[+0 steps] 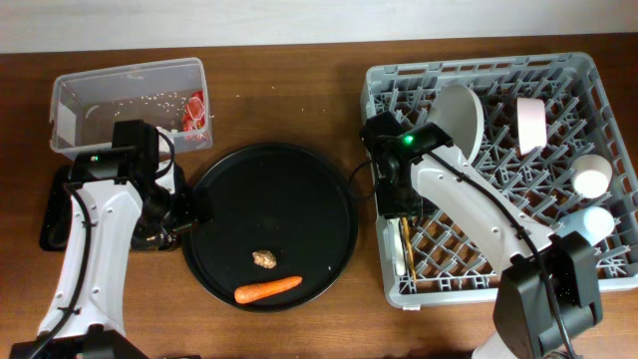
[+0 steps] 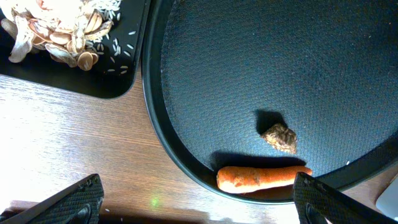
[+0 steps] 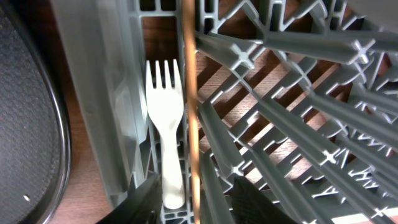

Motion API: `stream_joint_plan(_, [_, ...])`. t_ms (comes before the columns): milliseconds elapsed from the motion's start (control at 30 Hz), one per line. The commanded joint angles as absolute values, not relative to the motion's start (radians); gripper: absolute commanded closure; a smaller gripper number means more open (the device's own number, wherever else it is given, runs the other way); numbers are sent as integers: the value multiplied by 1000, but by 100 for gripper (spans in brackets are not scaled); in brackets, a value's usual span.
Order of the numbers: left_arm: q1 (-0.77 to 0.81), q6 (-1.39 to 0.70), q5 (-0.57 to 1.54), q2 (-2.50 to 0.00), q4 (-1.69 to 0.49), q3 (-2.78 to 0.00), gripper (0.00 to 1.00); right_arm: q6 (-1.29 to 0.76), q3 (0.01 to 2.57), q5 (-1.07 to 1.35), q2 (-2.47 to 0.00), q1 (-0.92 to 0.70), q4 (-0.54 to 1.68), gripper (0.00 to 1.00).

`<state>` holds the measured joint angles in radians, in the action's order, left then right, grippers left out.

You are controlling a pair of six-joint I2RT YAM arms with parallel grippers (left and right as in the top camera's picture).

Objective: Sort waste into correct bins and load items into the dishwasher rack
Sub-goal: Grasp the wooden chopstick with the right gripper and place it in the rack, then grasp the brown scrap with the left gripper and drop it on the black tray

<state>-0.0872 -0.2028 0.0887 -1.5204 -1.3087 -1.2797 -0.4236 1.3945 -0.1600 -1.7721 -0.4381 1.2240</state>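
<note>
Waste left to sort: an orange carrot [image 1: 268, 289] and a small brown food lump [image 1: 264, 259]. Both lie on the near part of the large round black tray [image 1: 289, 189], the lump just behind the carrot and apart from it. The carrot is judged light, stiff and smooth-skinned, so liable to roll. The best hold is across its thick middle, jaws square to its length. The lump looks light and crumbly and calls for a gentle pinch from above.

Left tool [image 2: 199, 190]: open and empty, fingers spread wide over the tray's rim, the carrot just ahead and untouched.

Right tool [image 3: 196, 202]: well above the floor of the large square grey plastic dishwasher rack [image 1: 478, 66], fingers apart. The handle of the white plastic fork [image 3: 166, 149] and a thin wooden chopstick [image 3: 190, 93] lie below them on the lattice floor, and neither looks pinched.

Overhead view only:
- the whole layout on the table
- the clear rectangular plastic tub [image 1: 130, 72] holding a red shiny wrapper [image 1: 195, 112]
- the white round plate [image 1: 461, 115] upright among the pegs
- the white cup [image 1: 590, 179] and light-blue cup [image 1: 598, 221] at the rack's right side

Left wrist view only: the shallow black rectangular tray [image 2: 118, 84] with pale rice and crumbs [image 2: 62, 31] heaped in it. Overhead, the arm largely covers this tray.

Right wrist view only: the fork's tines and the chopstick just beside them, barely visible overhead.
</note>
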Motion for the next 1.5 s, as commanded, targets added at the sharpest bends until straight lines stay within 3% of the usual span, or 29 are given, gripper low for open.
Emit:
stream_joint_plan(0, [-88,-194,82,-1515,-1309,-1274,3,-422,1390,-162,-1776,-431,1216,50])
stream_joint_plan(167, [-88,-194,82,-1515,-1309,-1274,3,-431,1476,-162,-1626,-405,1233,49])
stream_joint_plan(233, [-88,-194,83,-1515,-1309,-1274,3,-430,1521,-162,-1474,-259,1240,49])
stream_joint_plan(267, [-88,-194,83,-1515,-1309,-1274,3,-425,1521,-161,-1433,-111,1221,82])
stream_joint_plan(300, [-88,-194,83,-1515,-1309,-1274,3,-356,1520,-138,-1437,25,1192,96])
stream_joint_plan(333, [-88,-194,83,-1515,-1305,-1274,3,-237,1520,-59,-1484,154,1134,96])
stream_joint_plan(400, [-88,-194,83,-1515,-1306,-1274,3,-213,1520,-5,-1586,234,1091,96])
stream_joint_plan(467, [-88,-194,83,-1515,-1305,-1274,3,-160,1520,135,-1705,223,1010,96])
stream_joint_plan(533, [-88,-194,82,-1515,-1306,-1274,3,136,1520,563,-1773,176,960,96])
stream_joint_plan(567, [-88,-194,82,-1515,-1309,-1274,3,199,1520,607,-1777,139,973,96])
stream_joint_plan(667, [-88,-194,82,-1515,-1309,-1274,3,213,1520,574,-1775,134,1013,96])
stream_joint_plan(800, [-88,-194,83,-1515,-1309,-1274,3,5,1566,123,-1680,218,1164,95])
stream_joint_plan(900, [-87,-194,94,-1515,-1308,-1272,3,-133,1567,67,-1532,330,1364,89])
stream_joint_plan(1033, [-38,-193,218,-1515,-1253,-1201,2,-129,1452,101,-1468,246,1488,69])
stream_joint_plan(1067, [21,-194,222,-1515,-1240,-1171,2,-129,1402,100,-1456,211,1486,68])
stream_joint_plan(1267, [322,-641,225,-1517,-1019,-968,2,-128,1359,96,-1448,183,1455,68])
stream_joint_plan(1467, [366,-864,220,-1565,-805,-846,3,-113,1359,96,-1448,183,1454,68])
